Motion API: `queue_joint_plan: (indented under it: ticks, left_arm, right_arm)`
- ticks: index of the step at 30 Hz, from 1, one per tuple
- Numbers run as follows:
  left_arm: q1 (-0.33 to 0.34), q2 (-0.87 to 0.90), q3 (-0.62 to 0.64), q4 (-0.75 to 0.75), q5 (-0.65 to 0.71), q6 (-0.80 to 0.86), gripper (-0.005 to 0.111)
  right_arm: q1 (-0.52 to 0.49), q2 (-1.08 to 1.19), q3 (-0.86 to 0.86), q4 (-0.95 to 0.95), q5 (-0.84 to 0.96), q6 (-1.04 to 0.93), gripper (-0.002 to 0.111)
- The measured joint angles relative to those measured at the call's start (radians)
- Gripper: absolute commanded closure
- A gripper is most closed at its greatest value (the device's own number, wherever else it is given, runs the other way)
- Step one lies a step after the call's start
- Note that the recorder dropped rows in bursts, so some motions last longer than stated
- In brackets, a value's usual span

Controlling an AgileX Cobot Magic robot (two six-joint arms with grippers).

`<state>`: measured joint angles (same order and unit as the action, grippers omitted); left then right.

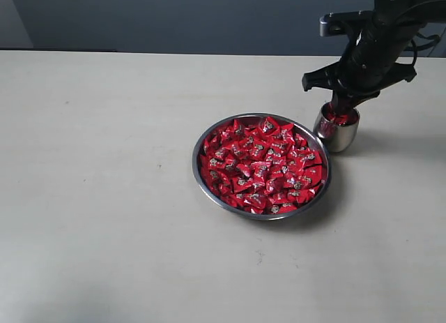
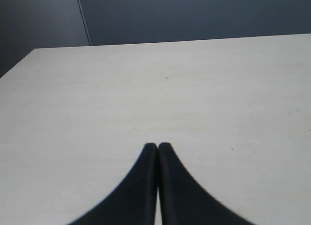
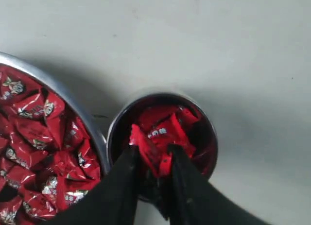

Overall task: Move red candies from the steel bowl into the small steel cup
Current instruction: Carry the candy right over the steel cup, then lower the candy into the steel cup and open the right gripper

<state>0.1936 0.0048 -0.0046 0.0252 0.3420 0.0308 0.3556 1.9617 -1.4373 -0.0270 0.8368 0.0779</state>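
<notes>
Table (image 1: pixel 104 197): pale, bare up front.
Steel bowl (image 1: pixel 197 171): heaped with red candies (image 1: pixel 261 166), just beside the small steel cup (image 1: pixel 336 133).
Right gripper (image 3: pixel 154 156): clamped on one red candy (image 3: pixel 158 137) at that cup's mouth.
Left gripper (image 2: pixel 157 147): fingers together, empty.
Risk: the cup looks nearly full, so a released candy may spill out.
</notes>
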Motion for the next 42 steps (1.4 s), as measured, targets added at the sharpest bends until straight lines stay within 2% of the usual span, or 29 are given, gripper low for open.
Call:
queue_joint_plan:
  ticks: [21, 23, 26, 29, 42]
  left_arm:
    - [0.0, 0.0, 0.0, 0.0, 0.0, 0.0, 0.106]
    - [0.0, 0.0, 0.0, 0.0, 0.0, 0.0, 0.106]
    - [0.0, 0.0, 0.0, 0.0, 0.0, 0.0, 0.106]
    - [0.0, 0.0, 0.0, 0.0, 0.0, 0.0, 0.106]
    - [0.0, 0.0, 0.0, 0.0, 0.0, 0.0, 0.106]
  right_arm:
    - [0.0, 0.02, 0.0, -0.041, -0.035, 0.005, 0.109]
    - [0.0, 0.02, 0.0, -0.041, -0.033, 0.005, 0.104]
    - [0.0, 0.02, 0.0, -0.041, -0.033, 0.005, 0.088]
    - [0.0, 0.02, 0.0, -0.041, -0.029, 0.005, 0.079]
    - [0.0, 0.02, 0.0, -0.031, -0.016, 0.005, 0.079]
